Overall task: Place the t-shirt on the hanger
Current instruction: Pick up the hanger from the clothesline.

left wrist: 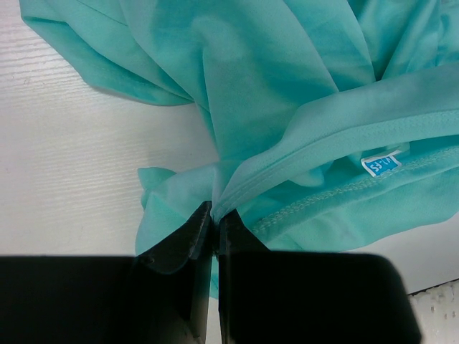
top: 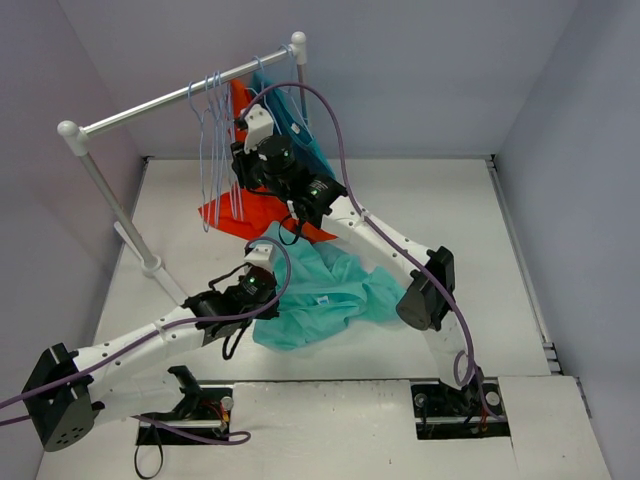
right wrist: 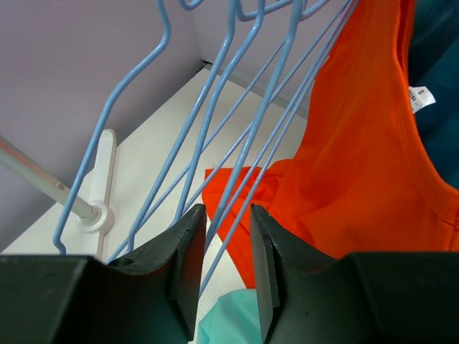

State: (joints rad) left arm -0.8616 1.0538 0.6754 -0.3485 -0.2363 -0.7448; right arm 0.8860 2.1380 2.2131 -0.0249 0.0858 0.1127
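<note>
The mint-turquoise t-shirt [top: 335, 290] lies crumpled on the table in front of the rack. My left gripper [top: 272, 298] is at its left edge. In the left wrist view it [left wrist: 215, 215] is shut on a fold of the t-shirt [left wrist: 287, 107] near the collar seam. Several pale blue wire hangers [top: 215, 140] hang on the rail. My right gripper [top: 238, 172] is up at them. In the right wrist view it [right wrist: 227, 215] is open, and slanting wires of a hanger [right wrist: 247, 172] pass between its fingers.
An orange-red shirt [top: 255, 210] and a darker teal shirt [top: 295, 125] hang on the rail [top: 160, 103] behind the right wrist. The rack's left post stands on a white foot [top: 150, 265]. Walls close in the table on three sides.
</note>
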